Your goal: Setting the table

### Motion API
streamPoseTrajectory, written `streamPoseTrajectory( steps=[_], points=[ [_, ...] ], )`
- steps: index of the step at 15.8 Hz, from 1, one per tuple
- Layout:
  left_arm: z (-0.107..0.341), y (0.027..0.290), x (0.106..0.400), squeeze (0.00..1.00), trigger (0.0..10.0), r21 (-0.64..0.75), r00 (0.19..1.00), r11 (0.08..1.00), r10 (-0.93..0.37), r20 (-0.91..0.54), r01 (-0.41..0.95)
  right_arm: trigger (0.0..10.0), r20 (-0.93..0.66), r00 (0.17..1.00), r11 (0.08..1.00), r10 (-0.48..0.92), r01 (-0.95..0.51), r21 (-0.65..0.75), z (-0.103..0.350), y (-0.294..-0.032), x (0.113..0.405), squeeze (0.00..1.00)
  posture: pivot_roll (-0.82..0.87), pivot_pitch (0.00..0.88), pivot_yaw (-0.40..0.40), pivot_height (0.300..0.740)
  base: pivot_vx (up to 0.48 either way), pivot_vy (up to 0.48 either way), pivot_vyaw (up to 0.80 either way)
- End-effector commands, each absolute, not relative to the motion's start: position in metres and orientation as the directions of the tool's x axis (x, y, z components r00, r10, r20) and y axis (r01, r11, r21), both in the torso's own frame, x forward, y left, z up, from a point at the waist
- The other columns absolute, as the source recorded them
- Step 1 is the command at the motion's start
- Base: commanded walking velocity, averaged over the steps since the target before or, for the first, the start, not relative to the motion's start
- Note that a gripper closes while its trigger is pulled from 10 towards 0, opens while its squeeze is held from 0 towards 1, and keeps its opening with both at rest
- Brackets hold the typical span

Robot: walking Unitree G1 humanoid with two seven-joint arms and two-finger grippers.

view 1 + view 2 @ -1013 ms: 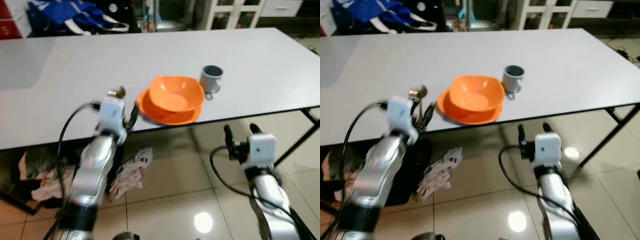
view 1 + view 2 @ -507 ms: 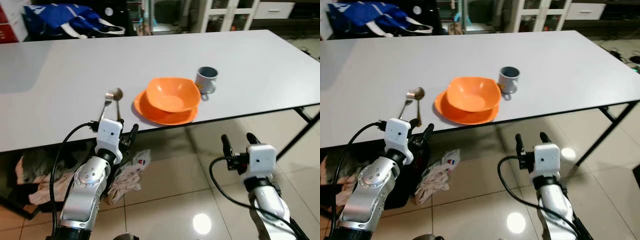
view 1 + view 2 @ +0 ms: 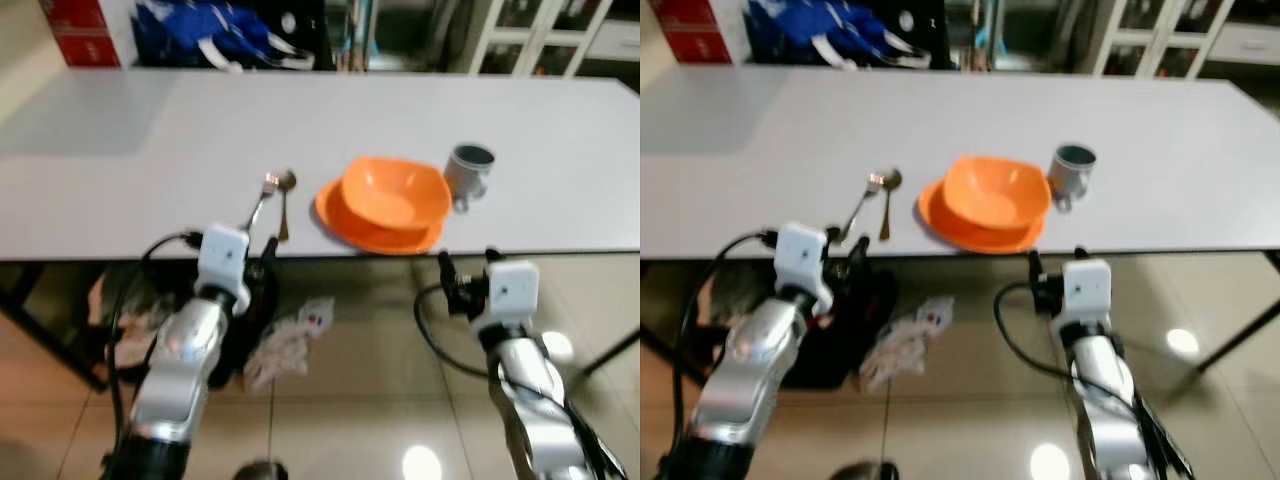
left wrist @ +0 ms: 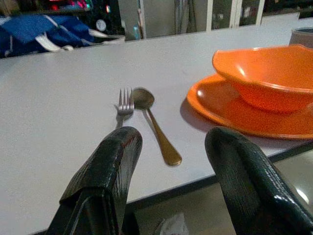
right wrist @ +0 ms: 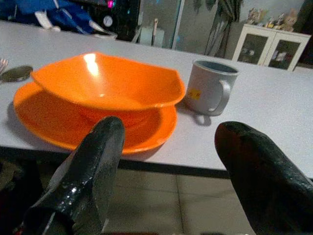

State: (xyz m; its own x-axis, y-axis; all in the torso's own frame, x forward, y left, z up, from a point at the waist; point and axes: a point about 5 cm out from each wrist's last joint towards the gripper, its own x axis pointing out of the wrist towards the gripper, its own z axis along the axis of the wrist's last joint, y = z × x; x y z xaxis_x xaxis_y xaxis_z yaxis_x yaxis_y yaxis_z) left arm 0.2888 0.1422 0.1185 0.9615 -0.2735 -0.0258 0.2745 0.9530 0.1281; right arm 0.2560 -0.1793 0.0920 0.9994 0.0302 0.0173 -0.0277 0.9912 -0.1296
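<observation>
Left eye view: the fork (image 3: 258, 205) and spoon (image 3: 284, 198) lie side by side on the worktop (image 3: 150, 170) just left of the plate (image 3: 372, 229); a second ago the left gripper (image 3: 255, 262) was raised over that spot, and it has since drawn back to the near edge, empty. I judge the cutlery placed, so the setting looks nearly complete. The bowl (image 3: 392, 192) sits on the plate, the mug (image 3: 467, 171) just to its right.

Right eye view: both arms are bent and held low in front of the worktop, the right gripper (image 3: 1052, 284) under the edge below the mug.

Left wrist view: the fingers (image 4: 107, 171) stand apart, holding nothing, aimed at the cutlery.

Right wrist view: the fingers (image 5: 93, 161) are spread too, empty, facing bowl and mug
</observation>
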Motion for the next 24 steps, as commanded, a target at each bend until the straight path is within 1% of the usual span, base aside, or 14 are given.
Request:
streamPoseTrajectory(
  steps=[1, 2, 5, 10, 13, 20, 24],
  points=[
    [0.117, 0.139, 0.289, 0.0, 10.0, 0.146, 0.961, 0.95, -0.273, -0.033, 0.275, 10.0, -0.002, 0.999, 0.991, 0.034, -0.034, -0.131, 0.089, -0.18, 0.256, 0.0, 0.01, 0.0, 0.004, 0.74, 0.0, 0.0, 0.78],
    [0.115, 0.139, 0.289, 0.0, 10.0, 0.146, 0.963, 0.952, -0.266, -0.041, 0.269, 10.0, -0.006, 1.0, 0.993, 0.013, -0.013, -0.116, 0.088, -0.182, 0.257, 0.0, 0.01, 0.0, 0.003, 0.74, 0.0, 0.0, 0.0],
    [0.11, 0.143, 0.294, 0.0, 10.0, 0.152, 0.972, 0.96, -0.228, -0.057, 0.234, 10.0, -0.021, 1.0, 0.993, 0.014, -0.016, -0.116, 0.084, -0.181, 0.261, 0.0, 0.02, 0.0, 0.003, 0.74, 0.0, 0.0, 0.0],
    [0.108, 0.145, 0.298, 0.0, 10.0, 0.107, 0.981, 0.977, -0.18, -0.067, 0.187, 10.0, -0.041, 0.999, 0.993, 0.032, -0.036, -0.108, 0.079, -0.177, 0.257, 0.0, 0.02, 0.0, -0.004, 0.74, 0.0, 0.467, 0.0],
    [0.106, 0.146, 0.3, 0.0, 10.0, 0.105, 0.984, 0.98, -0.162, -0.08, 0.17, 10.0, -0.049, 0.998, 0.993, 0.044, -0.049, -0.108, 0.078, -0.176, 0.257, 0.0, 0.01, 0.0, 0.0, 0.74, 0.0, 0.475, 0.0],
    [0.107, 0.143, 0.3, 0.0, 10.0, 0.114, 0.984, 0.978, -0.167, -0.069, 0.174, 10.0, -0.066, 0.997, 0.993, 0.041, -0.049, -0.112, 0.074, -0.176, 0.259, 0.0, 0.02, 0.0, 0.0, 0.74, 0.0, 0.476, 0.69],
    [0.107, 0.142, 0.299, 0.0, 10.0, 0.119, 0.981, 0.975, -0.18, -0.066, 0.187, 10.0, -0.069, 0.997, 0.994, 0.029, -0.036, -0.105, 0.074, -0.176, 0.26, 0.0, 0.03, 0.0, 0.0, 0.74, 0.0, 0.476, 0.0]
  ],
)
